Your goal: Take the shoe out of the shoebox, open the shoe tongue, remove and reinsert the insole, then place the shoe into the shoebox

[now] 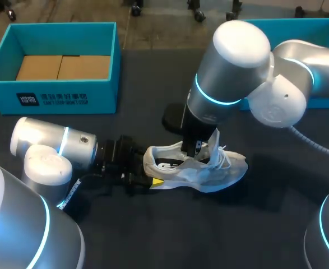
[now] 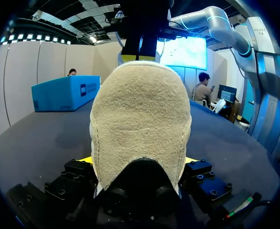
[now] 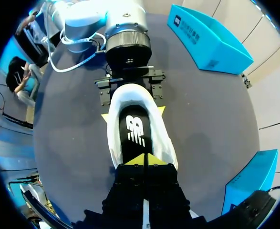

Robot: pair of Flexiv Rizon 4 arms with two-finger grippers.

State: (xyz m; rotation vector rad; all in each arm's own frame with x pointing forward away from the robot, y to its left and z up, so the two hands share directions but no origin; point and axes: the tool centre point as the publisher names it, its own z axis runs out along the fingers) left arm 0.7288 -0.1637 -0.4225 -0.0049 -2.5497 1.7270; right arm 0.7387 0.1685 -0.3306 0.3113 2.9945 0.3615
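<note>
A white shoe (image 1: 209, 171) lies on the dark table, toe pointing right. My left gripper (image 1: 144, 175) comes in low from the left and is shut on the shoe's heel (image 2: 140, 124), one yellow fingertip (image 3: 105, 116) on each side. My right gripper (image 1: 200, 150) reaches down from above into the shoe's opening, beside the raised tongue and laces (image 1: 217, 151). Its yellow tips (image 3: 144, 160) are shut together at the front of the black insole (image 3: 135, 133). I cannot tell whether they pinch the insole.
An open teal shoebox (image 1: 1, 67) with cardboard inside stands at the back left. A second teal box part (image 1: 327, 98) sits at the back right, partly behind my right arm. Bare dark table lies in front of the shoe.
</note>
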